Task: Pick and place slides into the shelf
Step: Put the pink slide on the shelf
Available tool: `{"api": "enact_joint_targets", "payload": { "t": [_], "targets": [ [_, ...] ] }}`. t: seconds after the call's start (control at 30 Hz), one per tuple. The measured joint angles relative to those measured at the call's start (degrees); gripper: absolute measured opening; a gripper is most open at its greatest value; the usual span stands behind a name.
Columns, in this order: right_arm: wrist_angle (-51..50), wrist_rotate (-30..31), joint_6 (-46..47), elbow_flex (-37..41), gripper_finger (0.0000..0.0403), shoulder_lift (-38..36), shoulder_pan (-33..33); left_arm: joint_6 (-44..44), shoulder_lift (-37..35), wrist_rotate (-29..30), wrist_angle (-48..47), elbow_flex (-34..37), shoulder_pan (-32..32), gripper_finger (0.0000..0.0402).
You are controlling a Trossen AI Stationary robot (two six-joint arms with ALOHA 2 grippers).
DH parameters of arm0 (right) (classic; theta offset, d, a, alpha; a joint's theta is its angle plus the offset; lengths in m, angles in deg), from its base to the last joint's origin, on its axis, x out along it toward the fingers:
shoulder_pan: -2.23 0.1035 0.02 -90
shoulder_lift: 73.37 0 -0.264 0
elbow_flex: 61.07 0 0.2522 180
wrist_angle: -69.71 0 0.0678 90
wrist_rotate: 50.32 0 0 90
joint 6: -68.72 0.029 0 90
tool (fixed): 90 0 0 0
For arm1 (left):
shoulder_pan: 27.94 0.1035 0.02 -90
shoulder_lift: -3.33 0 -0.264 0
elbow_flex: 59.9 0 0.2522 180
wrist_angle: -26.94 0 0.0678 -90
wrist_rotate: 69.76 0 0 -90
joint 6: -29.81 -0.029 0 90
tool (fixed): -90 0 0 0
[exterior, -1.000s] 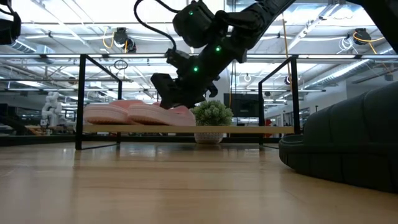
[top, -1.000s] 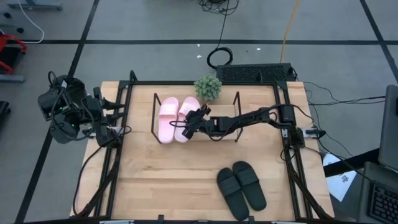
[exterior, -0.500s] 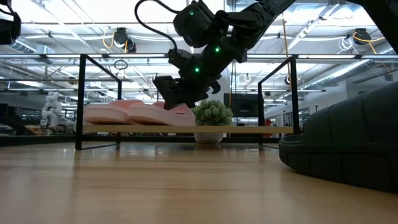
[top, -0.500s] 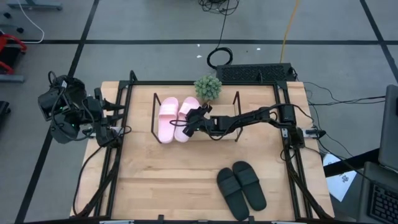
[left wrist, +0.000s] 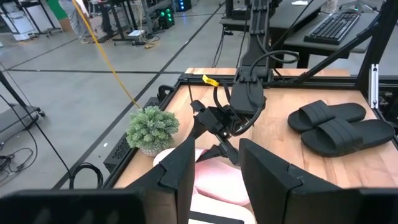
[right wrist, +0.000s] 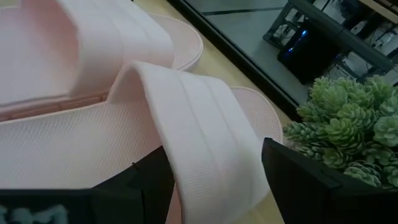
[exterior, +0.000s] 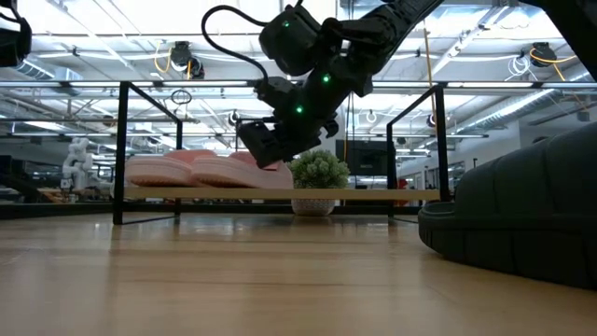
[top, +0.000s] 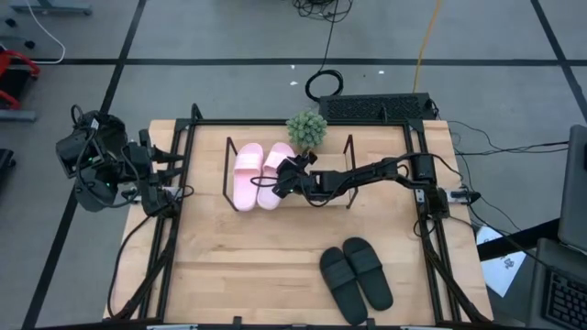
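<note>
The two light pink slide sandals [top: 258, 174] each have one wide ribbed strap and a bumpy sole. They lie flat, side by side and touching, on the low shelf with a light wooden board and thin black metal rod ends [top: 227, 174]. In the high view their long way runs from the front of the table to the back. Their open toes point to the back, toward the small green spiky plant in a pot [top: 306, 129].

The right arm's dark two-finger claw [top: 278, 186] is at the strap of the pink sandal nearer the plant. Its fingers [right wrist: 305, 180] are spread wide, one on each side of that sandal's strap. They are around the strap, not pinching it, and there is a gap on the plant side. In the low view the claw hangs just above the pink sandals and tilts down at them. The plant is just past the claw, behind the shelf.

The two matte black slide sandals [top: 356, 277] lie side by side on the big wooden table top [top: 238, 257], well apart from the claw, toward the front. Their long way is slanted a little.

The left arm's claw [top: 174, 194] waits at the left edge of the table, far from the sandals. Its fingers [left wrist: 180, 171] are partly spread and hold nothing.
</note>
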Motion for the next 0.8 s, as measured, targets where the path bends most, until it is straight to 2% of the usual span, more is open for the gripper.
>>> {"api": "enact_joint_targets", "payload": {
  "t": [0.23,0.6,0.8],
  "targets": [
    [-0.4,0.0,0.1,0.0,0.0169,0.0,-0.1,0.3,0.0,-1.1,-0.1,0.0,0.0,0.0129],
    [-0.2,-0.1,-0.7,0.0,0.0015,0.0,0.3,0.5,0.1,-2.4,-0.1,0.0,0.0,0.0129],
    [0.3,-0.2,-1.1,0.0,0.0011,0.0,1.1,0.7,0.1,-2.4,-0.1,0.0,0.0,0.0129]
  ]
}}
